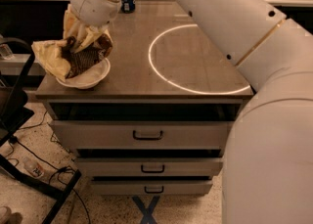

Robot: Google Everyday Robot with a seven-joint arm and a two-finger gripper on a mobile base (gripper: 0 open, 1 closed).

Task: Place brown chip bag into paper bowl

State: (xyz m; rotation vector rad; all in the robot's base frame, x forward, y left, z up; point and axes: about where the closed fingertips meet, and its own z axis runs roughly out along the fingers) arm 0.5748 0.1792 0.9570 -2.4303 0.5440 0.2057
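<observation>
The paper bowl (92, 77) sits at the front left corner of the cabinet top (127, 71). The brown chip bag (73, 59) hangs crumpled over the bowl. Its pale yellow end (49, 54) sticks out past the bowl's left rim. My gripper (84, 42) comes down from the white arm (205, 8) right above the bowl and is shut on the top of the bag. The bag hides most of the bowl's inside.
A white ring (195, 56) is marked on the cabinet top, right of the bowl. A dark can (128, 0) stands at the back edge. Three drawers (146, 135) face front. A black chair frame (19, 110) and cables are on the floor at left.
</observation>
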